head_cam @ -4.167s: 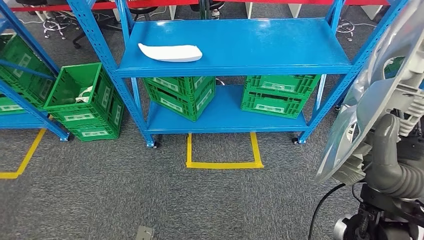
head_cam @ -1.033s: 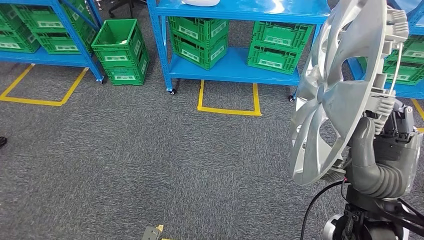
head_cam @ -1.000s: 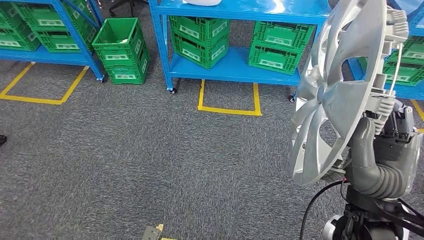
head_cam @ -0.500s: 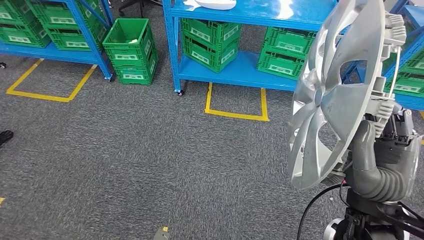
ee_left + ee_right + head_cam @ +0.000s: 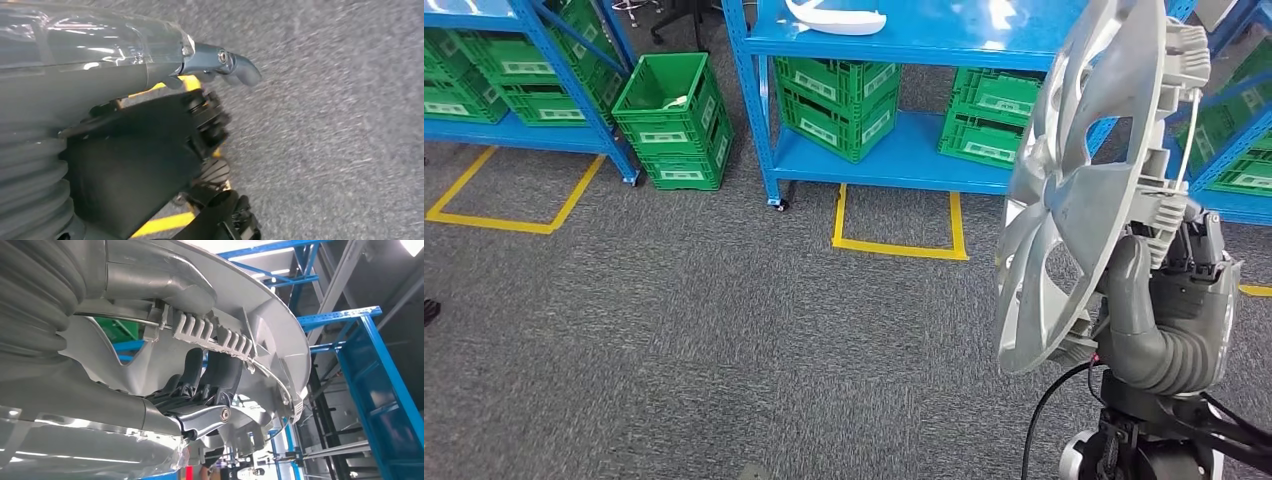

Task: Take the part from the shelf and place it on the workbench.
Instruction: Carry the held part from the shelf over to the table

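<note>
A large silver wheel cover stands on edge at the right of the head view, and my right hand grips its lower rim from behind. In the right wrist view the dark fingers curl over the ribbed inner rim of the wheel cover. My left hand hangs over grey carpet and holds nothing, its thumb sticking out away from the dark fingers.
A blue shelf stands ahead with a white moulded part on top and green crates below. A green crate stands on the floor to the left. A yellow tape square marks the carpet.
The whole scene has shifted: the camera has backed away from the shelf and turned slightly. The wheel cover stays in my right hand, now a little further left.
</note>
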{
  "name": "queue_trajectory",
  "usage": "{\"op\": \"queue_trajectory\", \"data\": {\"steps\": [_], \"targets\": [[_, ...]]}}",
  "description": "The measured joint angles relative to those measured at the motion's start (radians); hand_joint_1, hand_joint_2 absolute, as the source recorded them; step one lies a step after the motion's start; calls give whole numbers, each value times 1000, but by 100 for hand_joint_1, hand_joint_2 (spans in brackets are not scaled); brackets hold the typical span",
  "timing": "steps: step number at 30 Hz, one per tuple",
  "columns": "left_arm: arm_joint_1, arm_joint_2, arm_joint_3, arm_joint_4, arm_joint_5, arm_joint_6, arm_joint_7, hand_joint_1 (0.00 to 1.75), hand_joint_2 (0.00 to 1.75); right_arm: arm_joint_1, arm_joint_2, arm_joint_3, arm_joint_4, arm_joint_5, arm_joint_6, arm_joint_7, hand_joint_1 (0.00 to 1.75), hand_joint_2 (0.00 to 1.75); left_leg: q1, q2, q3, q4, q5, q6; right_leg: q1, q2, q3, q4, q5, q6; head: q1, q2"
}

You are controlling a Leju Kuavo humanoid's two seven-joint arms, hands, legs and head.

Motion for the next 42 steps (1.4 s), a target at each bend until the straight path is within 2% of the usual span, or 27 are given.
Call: {"op": "queue_trajectory", "data": {"steps": [1, 2, 4, 5, 6, 8, 9, 10, 11, 13, 14, 15, 16, 17, 18, 19, 20, 22, 23, 24, 26, 27, 28, 35, 38, 40, 42], "targets": [[1, 1, -2, 0, 0, 1, -1, 0, 175, -1, 0, 1, 0, -2, 0, 0, 175, 175, 0, 2, -17, -43, 10, 0, -2, 1, 27, -2, -20, 3, -2, 0], [3, 2, -2, 0, 1, 1, -2, 0, 175, -1, 0, 3, 1, -3, 0, 0, 175, 175, 0, 4, -27, -97, 79, 5, -3, 2, 50, -3, -41, 8, -6, 0], [8, 6, -3, 1, 3, 1, -3, 0, 175, -1, 1, 6, 4, -6, 0, -1, 175, 175, -5, 7, -38, -179, 262, 21, -4, 7, 81, 3, -81, 22, -10, 0], [10, 8, -5, 2, 4, 1, -3, 0, 175, -2, 1, 7, 6, -7, 0, -2, 175, 175, -9, 7, -40, -195, 325, 30, -6, 9, 88, 2, -96, 30, -10, 0], [9, 10, -6, 2, 4, 1, -4, 0, 175, -3, 2, 9, 7, -8, 0, -3, 175, 175, -13, 4, -40, -195, 342, 37, -7, 10, 94, -3, -105, 38, -9, 0], [5, 12, -9, 2, 4, 3, -5, 0, 175, -6, 1, 12, 8, -10, 0, -3, 175, 175, -14, 0, -30, -199, 328, 52, -11, 6, 110, -25, -116, 51, -8, 0], [3, 12, -9, 2, 4, 5, -5, 0, 175, -9, 0, 13, 8, -9, 0, -3, 175, 175, -12, -2, -19, -207, 322, 58, -11, 4, 112, -14, -128, 54, -4, 0], [2, 11, -9, 2, 6, 6, -5, 0, 175, -12, -1, 13, 8, -8, 0, -3, 175, 175, -9, -2, -5, -216, 315, 64, -11, 4, 97, 23, -148, 57, 1, 0], [1, 11, -9, 2, 7, 7, -5, 0, 175, -14, -2, 14, 9, -6, 0, -3, 175, 175, -7, -1, 9, -223, 308, 66, -11, 4, 62, 90, -174, 58, 8, 0], [1, 11, -9, 3, 13, 7, -5, 0, 175, -18, -4, 15, 13, 5, 0, 5, 175, 175, -6, 0, 33, -229, 291, 67, -11, 4, -36, 239, -213, 61, 20, 0], [2, 11, -9, 3, 16, 7, -4, 0, 175, -19, -4, 15, 16, 16, 0, 16, 175, 175, -6, -1, 45, -230, 283, 66, -11, 4, -74, 280, -207, 62, 24, 0], [2, 11, -9, 3, 19, 7, -4, 0, 175, -21, -5, 17, 18, 31, 0, 32, 175, 175, -6, -5, 58, -230, 275, 64, -11, 4, -95, 281, -177, 63, 26, 0], [1, 11, -9, 3, 22, 7, -4, 0, 175, -23, -6, 19, 20, 51, 0, 51, 175, 175, -6, -11, 70, -230, 268, 61, -12, 7, -99, 246, -128, 63, 27, 0], [0, 11, -9, 3, 25, 8, -5, 0, 175, -25, -8, 21, 22, 73, 0, 69, 175, 175, -5, -19, 79, -230, 263, 57, -12, 18, -90, 184, -73, 62, 27, 0], [-3, 11, -9, 3, 27, 8, -6, 0, 175, -25, -10, 23, 22, 94, 0, 84, 175, 175, -6, -28, 85, -229, 260, 52, -13, 35, -77, 122, -33, 58, 27, 0], [-5, 11, -9, 3, 29, 9, -7, 0, 175, -26, -12, 25, 22, 112, 0, 95, 175, 175, -6, -37, 87, -229, 259, 47, -12, 50, -65, 75, -9, 54, 27, 0], [-8, 11, -9, 3, 31, 10, -10, 0, 175, -27, -14, 27, 22, 126, 0, 103, 175, 175, -5, -46, 86, -230, 259, 41, -11, 61, -59, 48, 0, 48, 26, 0], [-9, 12, -9, 3, 33, 11, -16, 0, 175, -31, -17, 29, 22, 135, 0, 111, 175, 175, -1, -61, 84, -236, 266, 25, -6, 55, -58, 37, 0, 34, 25, 0], [-8, 13, -9, 3, 34, 12, -19, 0, 175, -33, -19, 30, 22, 136, 0, 113, 175, 175, 1, -65, 83, -241, 266, 25, -5, 49, -59, 34, 3, 33, 24, 0], [-7, 13, -9, 3, 34, 12, -22, 0, 175, -35, -20, 31, 22, 136, 0, 114, 175, 175, 2, -65, 83, -244, 265, 31, -4, 46, -59, 31, 6, 32, 22, 0], [-6, 15, -10, 3, 33, 12, -25, 0, 175, -36, -21, 33, 22, 136, 1, 114, 175, 175, 1, -59, 83, -248, 265, 52, -4, 43, -59, 28, 10, 35, 16, 0], [-5, 16, -10, 3, 33, 12, -25, 0, 175, -37, -21, 35, 22, 136, 1, 114, 175, 175, 1, -56, 84, -249, 268, 58, -3, 42, -58, 28, 11, 31, 12, 0], [-5, 17, -10, 3, 33, 12, -25, 0, 175, -37, -21, 36, 22, 135, 2, 115, 175, 175, 2, -53, 84, -251, 272, 59, -2, 41, -58, 29, 12, 29, 9, 0], [-5, 22, -10, 3, 32, 11, -17, 0, 175, -39, -21, 44, 22, 124, 4, 120, 175, 175, 5, -35, 86, -257, 278, 30, 4, 46, -60, 30, 12, 20, 2, 0], [-6, 23, -10, 3, 32, 11, -17, 0, 175, -39, -21, 48, 23, 122, 6, 122, 175, 175, 4, -31, 85, -255, 272, 24, 2, 48, -60, 28, 11, 21, 3, 0], [-6, 23, -10, 3, 32, 11, -17, 0, 175, -43, -22, 53, 25, 143, 9, 127, 175, 175, 0, -27, 84, -253, 267, 33, -2, 49, -57, 19, 12, 26, 1, 0], [-6, 24, -10, 3, 33, 11, -17, 0, 175, -53, -23, 59, 27, 164, 13, 132, 175, 175, 1, -23, 97, -274, 272, 45, -1, 45, -47, 7, 12, 34, -3, 0]]}}
